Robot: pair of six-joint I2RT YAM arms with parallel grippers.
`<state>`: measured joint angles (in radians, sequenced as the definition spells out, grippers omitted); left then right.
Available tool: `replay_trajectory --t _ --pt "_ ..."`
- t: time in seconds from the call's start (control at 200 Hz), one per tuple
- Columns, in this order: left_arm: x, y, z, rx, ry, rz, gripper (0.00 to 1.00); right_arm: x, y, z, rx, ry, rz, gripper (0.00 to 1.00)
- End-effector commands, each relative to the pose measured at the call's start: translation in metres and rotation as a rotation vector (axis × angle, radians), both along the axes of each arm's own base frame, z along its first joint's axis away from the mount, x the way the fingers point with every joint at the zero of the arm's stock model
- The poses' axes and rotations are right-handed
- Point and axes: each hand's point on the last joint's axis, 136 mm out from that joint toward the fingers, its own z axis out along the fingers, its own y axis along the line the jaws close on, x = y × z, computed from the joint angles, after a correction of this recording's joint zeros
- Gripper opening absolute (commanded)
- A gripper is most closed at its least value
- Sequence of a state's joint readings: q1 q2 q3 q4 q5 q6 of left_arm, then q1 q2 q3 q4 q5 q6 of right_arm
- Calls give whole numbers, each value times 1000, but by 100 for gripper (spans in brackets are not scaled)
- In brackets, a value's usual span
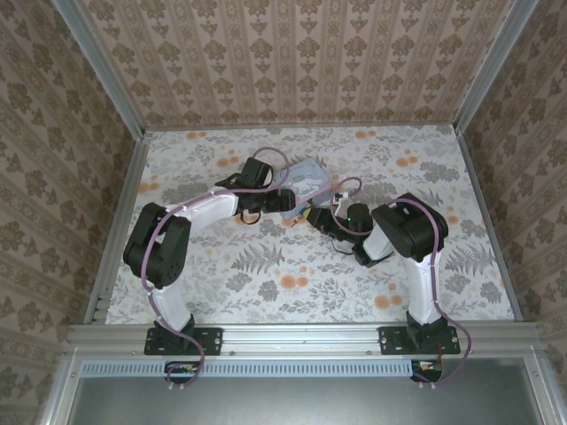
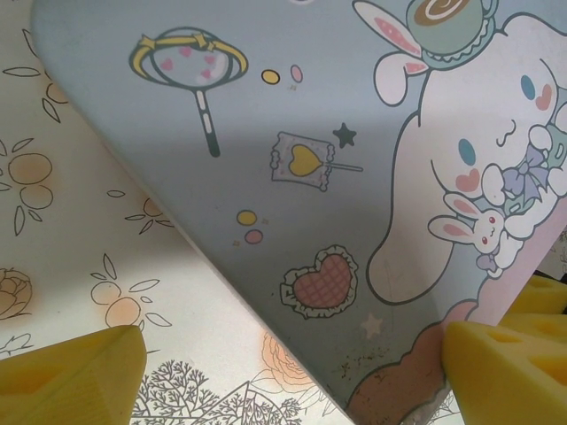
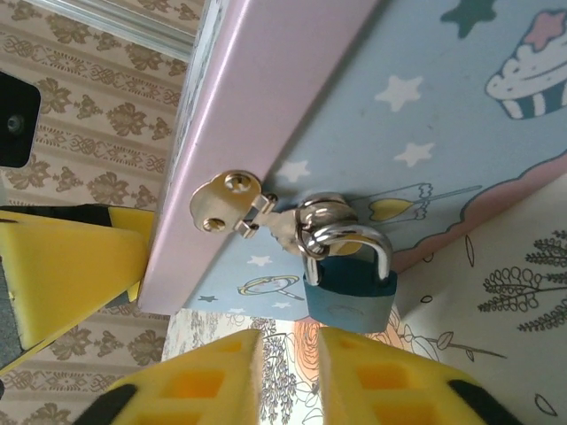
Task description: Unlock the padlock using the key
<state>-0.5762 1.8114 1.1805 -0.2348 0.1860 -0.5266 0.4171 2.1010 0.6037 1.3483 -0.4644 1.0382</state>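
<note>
Item: pastel-blue cartoon tin (image 1: 306,173), lying at mid-table toward the far edge of the floral-covered table (image 1: 221,292), with both arms converging on it. Overhead view: the left arm rises from the near-left edge, folds at a raised elbow over the left side, and its forearm runs right and away to the tin's left corner. The right arm climbs from the near-right edge, bends at a high elbow, and doubles back leftward, with the right gripper (image 1: 312,215) at the tin's near side. The lock is too small to make out from above. Right wrist view: the padlock (image 3: 347,299), dark blue-bodied, hangs by its silvery shackle (image 3: 376,248) from the staple ring (image 3: 321,217) beside the latch plate (image 3: 223,197) on the tin's pink side wall. The right claw's yellow fingers (image 3: 190,385) sit just below it, drawn nearly together, a narrow slit between the tips. Nothing is pinched there. Left wrist view: the printed lid with its rabbit-eared character. The left gripper (image 2: 292,345) is spread wide, the tin's corner between its yellow pads. One pad lies at the tin's edge, the other stands clear over the cloth.
</note>
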Motion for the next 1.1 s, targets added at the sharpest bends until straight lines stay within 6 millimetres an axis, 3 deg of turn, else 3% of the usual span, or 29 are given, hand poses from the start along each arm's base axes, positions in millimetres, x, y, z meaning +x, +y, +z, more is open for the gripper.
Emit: replay_trajectory --t 0.0,0.06,0.2,0.355,0.56,0.81,1.095 --pt "-30 33 -61 179 162 22 87 -10 -3 -14 -35 29 3 20" --pt "-30 33 -60 179 161 22 87 -10 -6 -16 -42 34 -17 23" --pt "-31 33 -61 177 164 21 87 -10 -12 -8 -32 34 -57 46" --pt "-30 32 -60 170 161 20 87 -10 -19 -3 -51 56 -122 58" --pt "-31 32 -60 170 161 20 87 -16 -22 -8 -231 110 -155 60" --pt "-31 30 -62 161 166 17 87 -15 -30 3 -436 139 -226 64" --pt "-31 26 -62 147 172 7 87 -9 -26 -1 -510 185 -222 63"
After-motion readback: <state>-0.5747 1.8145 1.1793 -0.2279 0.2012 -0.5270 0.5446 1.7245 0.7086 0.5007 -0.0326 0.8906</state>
